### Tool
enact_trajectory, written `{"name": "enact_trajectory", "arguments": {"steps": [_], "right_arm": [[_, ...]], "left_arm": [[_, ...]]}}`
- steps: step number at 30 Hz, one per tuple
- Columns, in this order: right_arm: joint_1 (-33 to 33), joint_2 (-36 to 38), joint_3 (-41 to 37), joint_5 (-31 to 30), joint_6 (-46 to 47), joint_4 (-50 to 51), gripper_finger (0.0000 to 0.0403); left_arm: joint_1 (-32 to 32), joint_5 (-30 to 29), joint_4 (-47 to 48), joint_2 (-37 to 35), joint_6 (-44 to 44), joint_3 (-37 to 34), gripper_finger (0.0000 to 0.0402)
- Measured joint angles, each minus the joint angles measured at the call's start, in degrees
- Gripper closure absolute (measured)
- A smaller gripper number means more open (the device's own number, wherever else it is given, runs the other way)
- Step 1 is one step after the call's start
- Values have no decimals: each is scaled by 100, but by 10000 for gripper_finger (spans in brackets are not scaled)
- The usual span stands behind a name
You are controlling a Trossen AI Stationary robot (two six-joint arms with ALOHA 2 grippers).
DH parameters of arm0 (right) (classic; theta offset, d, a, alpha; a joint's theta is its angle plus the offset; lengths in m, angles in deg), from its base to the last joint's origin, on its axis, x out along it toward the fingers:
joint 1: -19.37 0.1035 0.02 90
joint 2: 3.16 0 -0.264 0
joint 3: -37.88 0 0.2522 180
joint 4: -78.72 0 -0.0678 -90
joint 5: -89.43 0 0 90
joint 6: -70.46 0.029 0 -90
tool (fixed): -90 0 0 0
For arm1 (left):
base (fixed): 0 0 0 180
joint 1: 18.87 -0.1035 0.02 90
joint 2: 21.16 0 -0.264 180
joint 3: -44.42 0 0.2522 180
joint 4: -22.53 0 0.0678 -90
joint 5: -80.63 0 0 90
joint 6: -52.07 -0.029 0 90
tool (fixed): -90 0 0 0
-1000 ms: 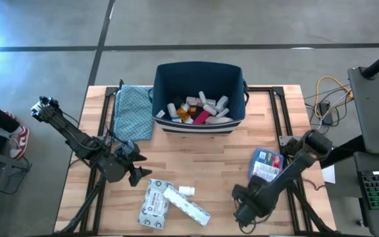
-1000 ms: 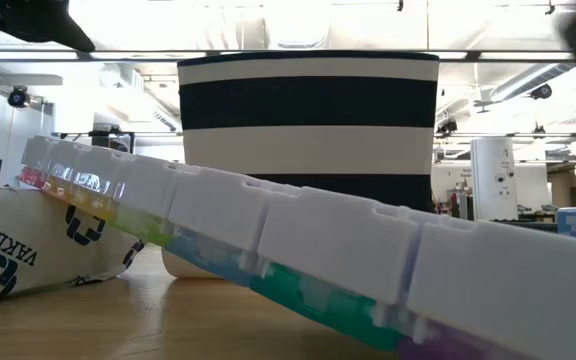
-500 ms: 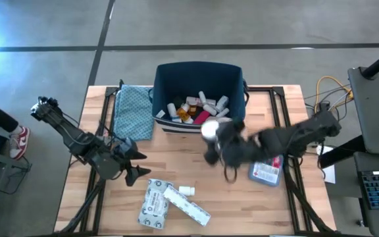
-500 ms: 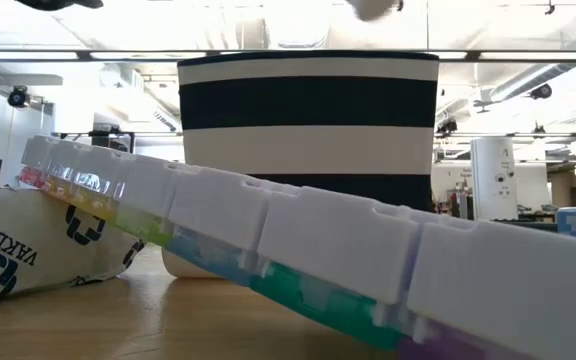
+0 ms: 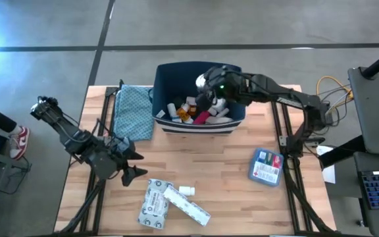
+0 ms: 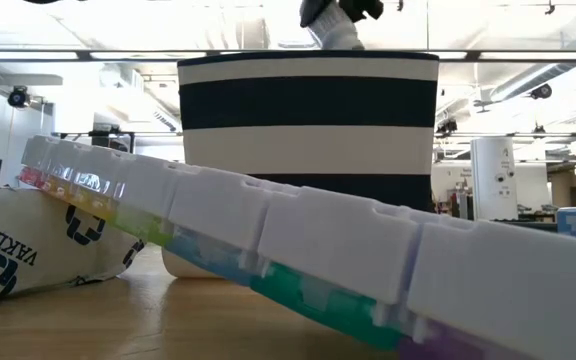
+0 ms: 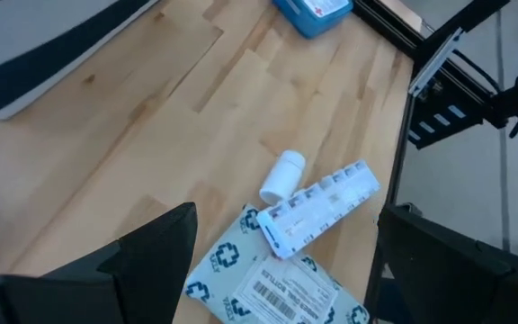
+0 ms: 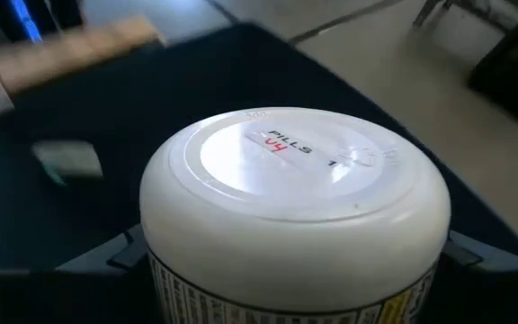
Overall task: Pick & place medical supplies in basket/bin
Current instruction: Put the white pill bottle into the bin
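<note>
Release over the bin is the step judged to be in hand. From above, the right gripper [image 5: 206, 84] is seen over the open navy-blue fabric bin [image 5: 166, 74], clamped on a white pill bottle [image 5: 201, 81]; bottles and a red tube lie below. The bottle should be lowered closer to the pile before the fingers are parted, so it is not bounced out. The left gripper [image 5: 129, 166] waits with fingers apart beside a white printed packet, a weekly pill organiser [image 5: 186, 205] and a small white bottle [image 5: 187, 191]; a blue-and-red packet [image 5: 266, 166] lies well apart.

At table height, the bottle [image 6: 334, 30] is seen above the striped rim [image 6: 308, 62].

Through the left wrist, the organiser [image 7: 320, 206] touches the white packet.

Through the right wrist, the lid [image 8: 295, 171] is seen held upright over the dark interior.
</note>
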Motion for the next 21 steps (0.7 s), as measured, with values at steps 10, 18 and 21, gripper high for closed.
{"name": "enact_trajectory", "arguments": {"steps": [10,18,21], "right_arm": [[119,-631,575,-854,-561,1135,113],[323,-702,844,-961,-416,1119,39],[606,-678,911,-959,-593,1124,22]], "left_arm": [[142,17,149,4,253,-10,78],[140,11,148,9,255,-16,78],[140,10,149,11,255,-17,78]]}}
